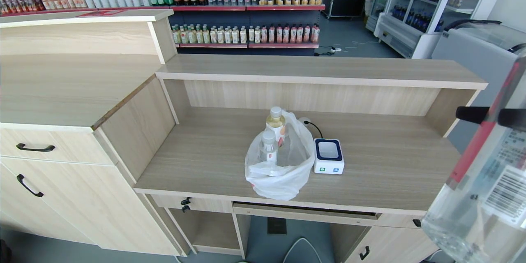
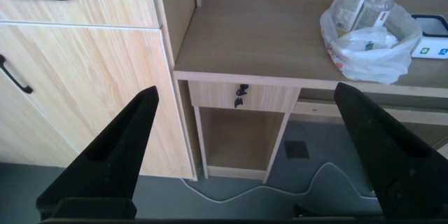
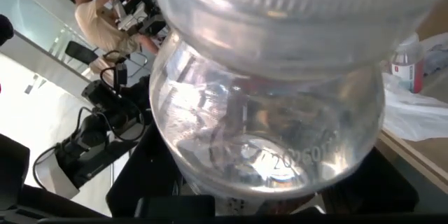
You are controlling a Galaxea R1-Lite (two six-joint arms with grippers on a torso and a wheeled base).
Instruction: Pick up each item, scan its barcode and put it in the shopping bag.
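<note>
Right up close, the right gripper (image 1: 493, 117) had a clear plastic bottle (image 1: 481, 181) with a red stripe and a barcode label raised high, out past the right end of the bench, its black fingers (image 1: 472, 115) pinching the bottle's upper part. The bottle leaned, base towards me. Above bench height, the left gripper (image 2: 245, 154) was held over the grey floor before the cabinet doors, its dark fingers (image 2: 105, 161) spread wide with nothing between them.

On to the light wood bench (image 1: 390, 164): a white plastic shopping bag (image 1: 283, 172) sat near the front edge, mouth open. Two bottles stood upright inside, a clear white-capped bottle (image 1: 268, 148) in front and a yellowish drink bottle (image 1: 275, 125) just behind it. Just beside the bag, on the robot's right, lay a white square scanner (image 1: 328, 156) with a dark blue-rimmed window, a black cable (image 1: 314, 125) curling off behind it.

Beyond the bench's raised ledge (image 1: 320, 72), red store shelves (image 1: 246, 7) carried long rows of drinks, and glass-door coolers (image 1: 423, 0) stood off to the right.
</note>
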